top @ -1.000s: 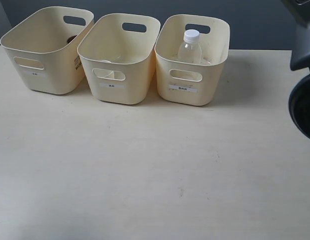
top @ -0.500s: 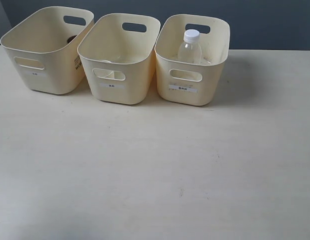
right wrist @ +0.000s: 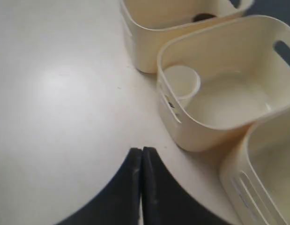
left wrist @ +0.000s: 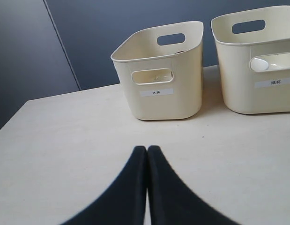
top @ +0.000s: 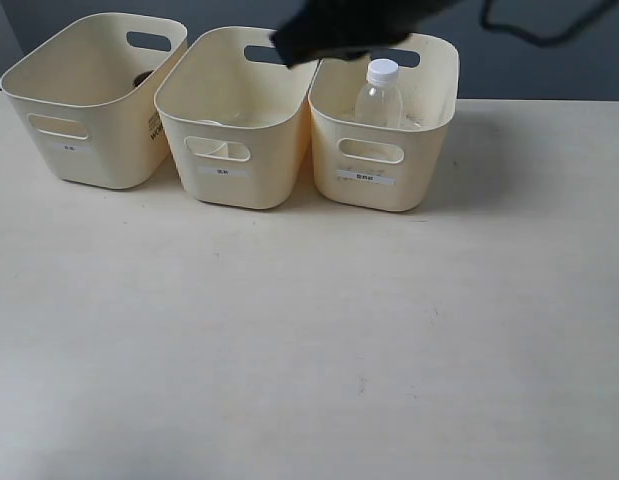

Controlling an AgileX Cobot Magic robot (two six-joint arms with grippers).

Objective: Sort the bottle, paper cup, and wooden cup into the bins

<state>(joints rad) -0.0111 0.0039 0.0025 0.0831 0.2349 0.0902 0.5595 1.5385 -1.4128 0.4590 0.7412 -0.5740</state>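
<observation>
Smooth pale table [top: 289,330]; glossy rounded bins [top: 234,120]; left gripper [left wrist: 147,151] and right gripper [right wrist: 142,152] pressed together.

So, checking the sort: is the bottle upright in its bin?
Upright. The bottle stands inside the right bin, its white cap on top, above the rim.

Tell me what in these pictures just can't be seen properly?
- Wooden cup: exterior view, only a dark sliver; the left bin's wall hides the rest.
- Paper cup: exterior view, mostly behind the middle bin's front wall.
- Bin labels: too small to read there.
- Dark blurred shape at the exterior view's top: cut off, unidentifiable.
- Bottle: lower part hidden by the right bin.
</observation>
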